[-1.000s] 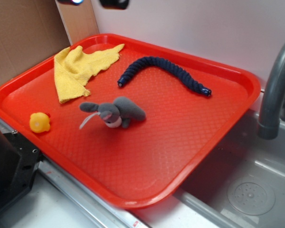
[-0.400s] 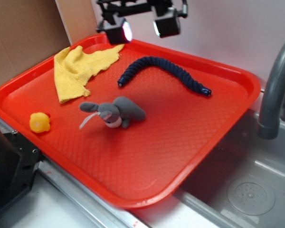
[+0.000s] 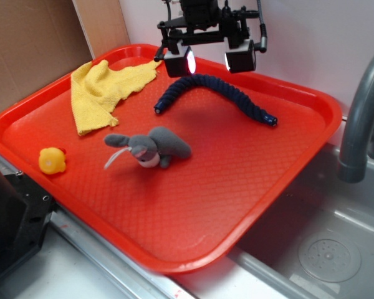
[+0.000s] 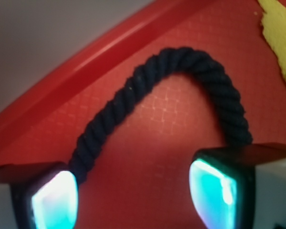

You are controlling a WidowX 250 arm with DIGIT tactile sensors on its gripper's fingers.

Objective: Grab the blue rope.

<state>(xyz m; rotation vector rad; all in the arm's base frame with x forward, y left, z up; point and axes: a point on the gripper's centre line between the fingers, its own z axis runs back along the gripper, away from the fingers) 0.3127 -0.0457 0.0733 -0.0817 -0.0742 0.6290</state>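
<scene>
The black WidowX gripper with two glowing pads [image 3: 209,59] has travelled slowly: earlier only its tips showed at the top edge of the exterior view, a moment later it hung above the far rim, and now it sits lower and further right, directly over the arch of the short, thick, dark navy twisted rope [image 3: 215,87]; the rope itself has not shifted, nor has anything else; the rope lies curved on the far half of the red plastic tray with a textured floor [image 3: 193,205], one bound end near the crumpled yellow cloth [image 3: 103,90] and the other pointing toward the grey faucet [image 3: 361,118]. The jaws stand wide apart and hold nothing; in the wrist view the gripper [image 4: 133,195] shows its two lit fingertips [image 4: 52,200] straddling the bend of the rope [image 4: 181,62], with bare tray between them; the rope appears not yet touched. I judge this the approach stage, nearly lined up; what remains is a descent until the pads flank the rope, then a close; the bend seems to lie somewhat ahead of the gap, so a small advance may be needed. The grey plush rabbit toy [image 3: 151,146] and the small yellow rubber duck [image 3: 52,160] lie well apart from the rope and pose no obstacle.
</scene>
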